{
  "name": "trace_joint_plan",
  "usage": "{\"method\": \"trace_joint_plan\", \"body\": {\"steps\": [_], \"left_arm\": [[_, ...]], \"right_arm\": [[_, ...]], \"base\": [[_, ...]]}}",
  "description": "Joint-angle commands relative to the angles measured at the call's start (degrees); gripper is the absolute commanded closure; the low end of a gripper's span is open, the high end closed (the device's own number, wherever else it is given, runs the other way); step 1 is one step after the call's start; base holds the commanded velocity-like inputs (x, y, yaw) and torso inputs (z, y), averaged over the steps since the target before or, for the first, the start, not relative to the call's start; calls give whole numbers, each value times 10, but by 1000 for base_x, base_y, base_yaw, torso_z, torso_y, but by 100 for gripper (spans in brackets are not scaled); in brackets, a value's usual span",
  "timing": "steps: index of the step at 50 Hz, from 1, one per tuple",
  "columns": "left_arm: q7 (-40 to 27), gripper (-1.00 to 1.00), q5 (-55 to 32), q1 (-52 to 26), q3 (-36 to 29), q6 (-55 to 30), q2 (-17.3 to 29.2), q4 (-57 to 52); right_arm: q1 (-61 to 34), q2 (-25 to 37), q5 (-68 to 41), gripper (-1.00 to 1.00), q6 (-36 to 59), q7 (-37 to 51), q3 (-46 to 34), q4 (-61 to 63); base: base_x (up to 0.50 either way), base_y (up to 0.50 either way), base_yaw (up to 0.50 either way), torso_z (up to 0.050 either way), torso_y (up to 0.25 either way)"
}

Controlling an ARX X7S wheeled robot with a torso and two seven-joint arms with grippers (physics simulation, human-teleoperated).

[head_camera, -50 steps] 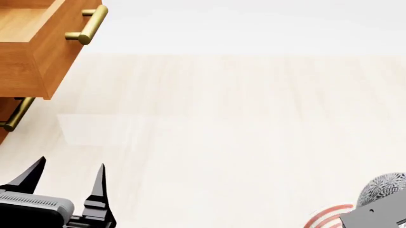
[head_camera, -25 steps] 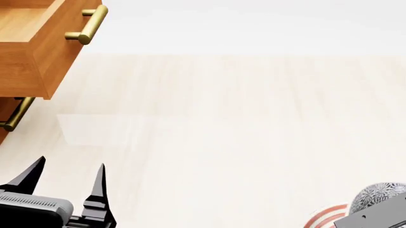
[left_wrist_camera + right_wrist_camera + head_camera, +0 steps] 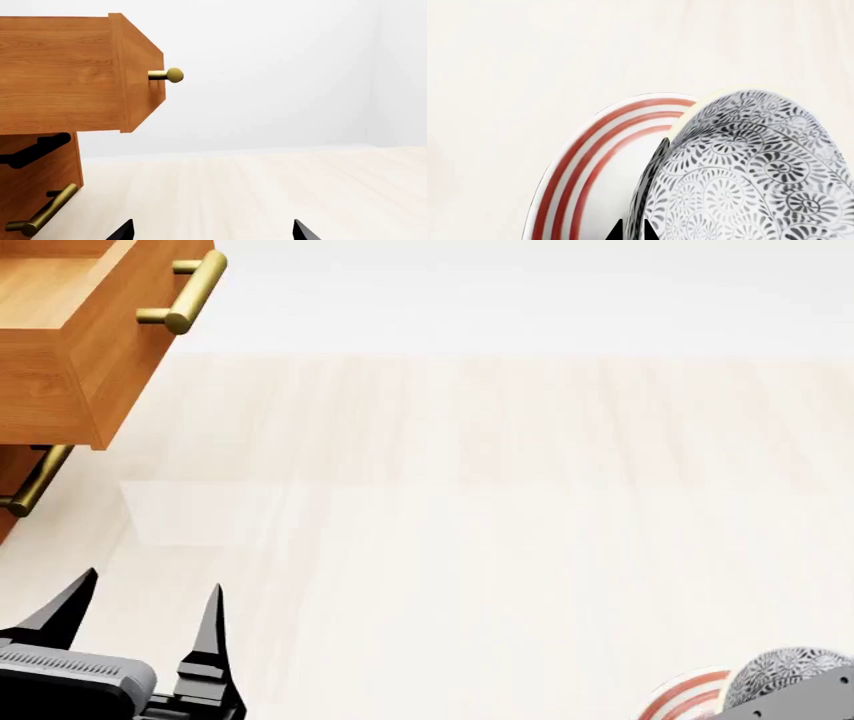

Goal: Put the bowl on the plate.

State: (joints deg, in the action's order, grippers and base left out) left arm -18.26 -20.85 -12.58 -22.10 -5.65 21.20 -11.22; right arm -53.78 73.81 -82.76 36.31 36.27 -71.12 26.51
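Right gripper (image 3: 632, 231): in the right wrist view only the two black fingertips show at the frame edge, drawn close together with the wall of the bowl (image 3: 747, 180) pinched between them, one tip outside and one at the inner side of the rim. Fingers nearly closed, clamped on the bowl wall. In the head view the gripper body (image 3: 801, 705) is a grey block at the lower right corner, fingertips hidden.

Left gripper (image 3: 140, 625): two black pointed fingers spread wide apart, nothing between them, over bare pale wood tabletop (image 3: 507, 500). Left wrist view shows the same tips (image 3: 210, 231) apart at the frame edge, facing a wooden drawer unit (image 3: 67, 75) with brass handles; upper drawer pulled out.

Change against the earlier head frames: bowl (image 3: 785, 672) sits lower in the picture than one second ago, and lower again than half a second ago; the grey gripper body has dropped with it. Less of the plate (image 3: 687, 695) is exposed beside the bowl than before. Left gripper, drawer unit and table unchanged.

Bowl relative to hand: held in the right fingertips, its patterned interior filling the wrist view, directly over the plate (image 3: 594, 170). The plate's red-ringed rim shows just beyond the bowl's pale rim. Whether the bowl's base touches the plate cannot be told from these views
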Motion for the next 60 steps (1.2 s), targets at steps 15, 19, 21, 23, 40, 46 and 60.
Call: {"method": "trace_joint_plan", "body": {"steps": [15,19,21,23,40,46,60], "left_arm": [[-6,-100,-3,1,-4,-7,4,-12],[-6,-100,-4,0,-4,-9,5,-15],[-6,-100,-4,1,-4,-7,4,-13],[-7,-100,-4,1,-4,-8,5,-15],[-6,-100,-4,0,-8,-4,5,-12],[-9,-100,-5,1,-7,-7,7,-19],[-11,-100,-7,0,-10,-10,8,-24]], "right_arm": [[25,-17,26,100,-31,-19,-9,-35],[27,-21,27,100,-33,-20,-9,-40],[28,-23,28,100,-34,-21,-10,-43],[28,-23,27,100,-33,-20,-10,-42],[35,-8,24,-100,-47,-13,-7,-30],[32,-6,23,-100,-47,-8,-3,-21],[28,30,22,-100,-119,-45,25,42]], "base": [[0,0,0,0,0],[0,0,0,0,0],[0,0,0,0,0],[0,0,0,0,0],[0,0,0,0,0],[0,0,0,0,0],[0,0,0,0,0]]}}
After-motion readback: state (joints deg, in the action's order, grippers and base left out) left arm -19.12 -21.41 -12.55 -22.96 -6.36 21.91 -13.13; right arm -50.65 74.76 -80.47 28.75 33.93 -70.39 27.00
